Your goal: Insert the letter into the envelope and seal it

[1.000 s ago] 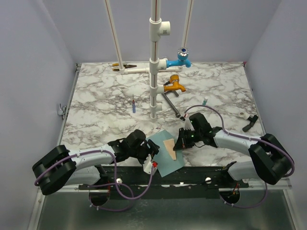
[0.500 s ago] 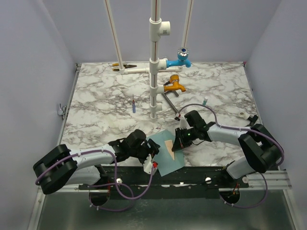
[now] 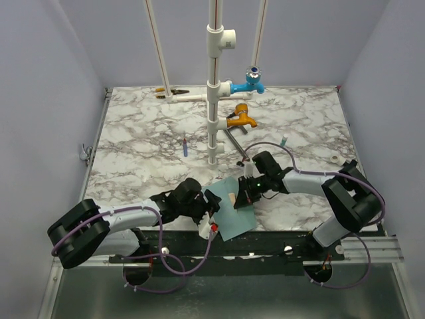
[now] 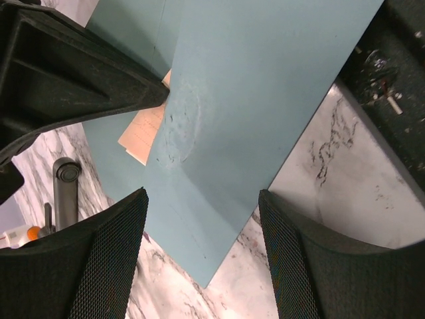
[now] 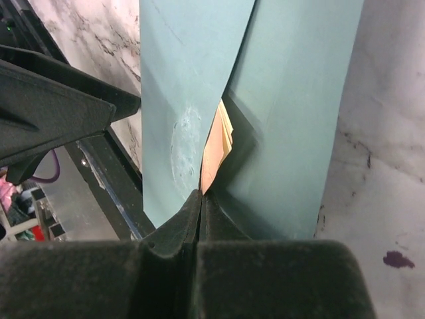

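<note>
I stand before a white and grey marble-pattern table (image 3: 133,133). All the action is at its near edge, in the lower middle of the top view.

On the left, the left gripper (image 3: 211,204) reaches in from the lower left and stops at the left edge of the flat, light teal-blue paper envelope (image 3: 235,220). Its two fingers (image 4: 109,266) stand wide apart and hold the envelope's corner by its edges. In the left wrist view, a large teal sheet with a round scuffed mark fills the space between and above them.

The envelope lies near the front edge of the table, just right of this gripper, with its lower corner toward the black rail. One teal layer is lifted away from the other.

The tan, kraft-brown paper letter (image 5: 214,153) sits in the fold between these two layers. Only a narrow strip of it shows. I cannot tell how deep it goes in.

On the right, the right gripper (image 3: 243,197) comes from the right side of the frame to the upper right edge of the envelope. Its fingers (image 5: 265,272) are pressed fully together. In the right wrist view the tan strip comes straight out of the seam between them, so the letter is pinched there.
</note>
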Motion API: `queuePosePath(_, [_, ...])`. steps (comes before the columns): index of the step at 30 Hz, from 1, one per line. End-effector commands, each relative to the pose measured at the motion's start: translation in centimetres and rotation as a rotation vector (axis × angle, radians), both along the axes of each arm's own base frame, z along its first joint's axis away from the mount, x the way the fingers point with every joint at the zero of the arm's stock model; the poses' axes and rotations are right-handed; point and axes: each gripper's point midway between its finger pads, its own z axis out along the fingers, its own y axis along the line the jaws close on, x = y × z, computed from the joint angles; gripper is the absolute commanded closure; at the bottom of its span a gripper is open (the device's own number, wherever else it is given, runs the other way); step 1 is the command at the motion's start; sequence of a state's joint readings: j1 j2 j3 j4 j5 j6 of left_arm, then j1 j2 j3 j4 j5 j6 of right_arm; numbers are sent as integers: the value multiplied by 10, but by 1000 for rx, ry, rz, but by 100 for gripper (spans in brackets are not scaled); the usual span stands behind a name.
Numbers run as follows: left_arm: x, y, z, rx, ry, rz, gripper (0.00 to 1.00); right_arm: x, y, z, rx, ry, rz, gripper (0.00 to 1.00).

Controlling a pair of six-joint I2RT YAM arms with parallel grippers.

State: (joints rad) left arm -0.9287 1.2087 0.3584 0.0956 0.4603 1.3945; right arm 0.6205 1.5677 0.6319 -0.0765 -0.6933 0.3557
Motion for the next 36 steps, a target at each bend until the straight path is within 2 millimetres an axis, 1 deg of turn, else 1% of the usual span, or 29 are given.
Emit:
queuePosePath(1, [12, 5, -4, 21, -41, 8, 32, -6, 7, -5, 11, 1, 101, 99])
queuePosePath(3, [14, 4, -2, 17, -41, 10, 31, -10, 8, -8, 16, 24, 124, 99])
queuePosePath(6, [15, 4, -2, 14, -54, 7, 31, -11, 9, -4, 36, 10, 138, 99])
queuePosePath(7, [16, 5, -1, 13, -57, 8, 30, -8, 9, -3, 36, -7, 132, 95])
queuePosePath(10, [16, 5, -2, 13, -57, 5, 30, 2, 10, -1, 22, -42, 82, 76])
queuePosePath(11, [16, 5, -2, 12, -57, 2, 29, 6, 11, 0, 20, -53, 61, 67])
queuePosePath(13, [14, 6, -3, 15, -53, -4, 29, 13, 14, 3, 28, -69, 22, 57])
queuePosePath(14, [13, 6, -4, 17, -54, -8, 29, 16, 14, 4, 20, -73, -3, 54])
queuePosePath(15, [13, 7, -4, 19, -55, -11, 29, 24, 15, 6, 20, -99, -36, 53])
queuePosePath(17, [12, 8, -5, 22, -57, -16, 29, 32, 17, 8, 16, -115, -83, 49])
queuePosePath(19, [12, 9, -6, 25, -60, -20, 29, 36, 19, 8, 23, -109, -109, 46])
queuePosePath(21, [12, 10, -7, 28, -65, -23, 29, 41, 19, 3, 8, -99, -143, 41])
queuePosePath(24, [15, 14, -7, 33, -69, -18, 29, 48, 17, -4, -25, -111, -178, 38])
queuePosePath(26, [17, 16, -8, 34, -76, -17, 29, 55, 16, -3, -29, -137, -203, 30])
queuePosePath(28, [20, 20, -10, 43, -83, -10, 29, 62, 16, 0, -40, -182, -209, 27])
queuePosePath(31, [28, 25, -10, 48, -100, 4, 29, 68, 19, 8, -40, -252, -197, 27])
queuePosePath(34, [41, 30, -6, 44, -122, 38, 29, 74, 20, 14, -36, -323, -206, 26])
queuePosePath(35, [45, 32, -5, 43, -129, 51, 29, 76, 19, 15, -44, -349, -210, 25])
queuePosePath(36, [49, 33, -3, 42, -129, 66, 29, 76, 18, 17, -51, -376, -210, 21])
